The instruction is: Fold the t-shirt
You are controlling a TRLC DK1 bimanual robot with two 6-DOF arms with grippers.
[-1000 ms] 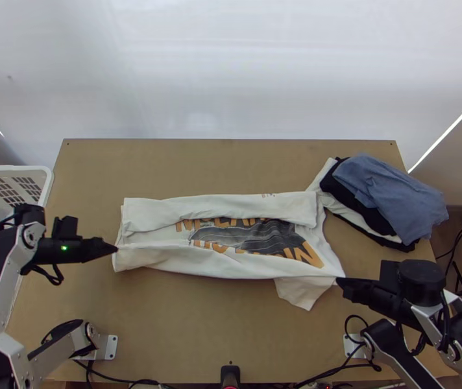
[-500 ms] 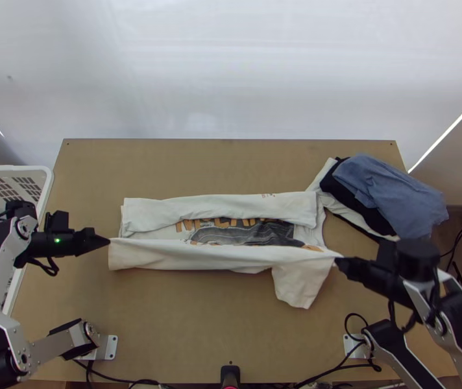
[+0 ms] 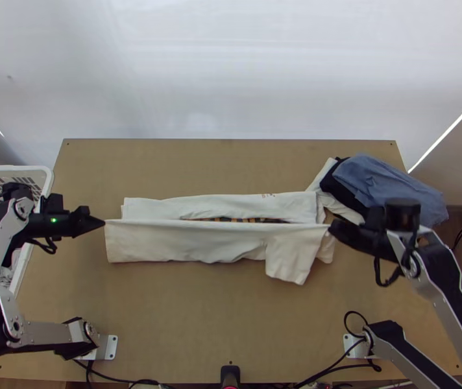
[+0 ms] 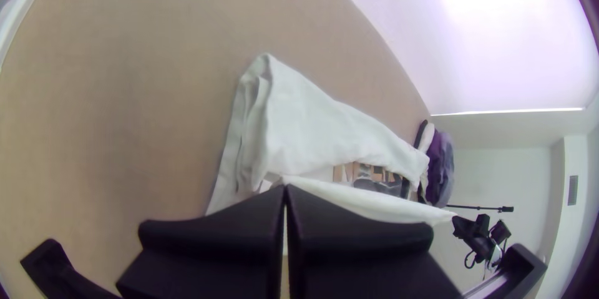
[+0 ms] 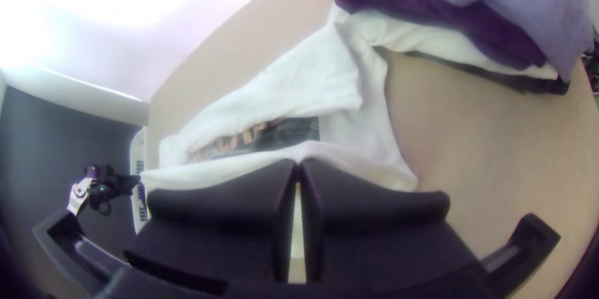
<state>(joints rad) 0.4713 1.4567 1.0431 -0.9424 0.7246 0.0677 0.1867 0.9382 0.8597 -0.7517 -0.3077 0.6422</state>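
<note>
The t-shirt (image 3: pixel 179 243) lies beside the clothes pile (image 3: pixel 393 191) on the counter (image 3: pixel 218 165). My left hand (image 3: pixel 104 223) and right hand (image 3: pixel 329 227) grasp opposite ends of its raised edge. Unequal tension or early release could skew the fold.

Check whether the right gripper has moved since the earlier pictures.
Yes. In the top view, the right gripper has moved toward the table's far edge, bringing the t-shirt's held edge with it.
</note>
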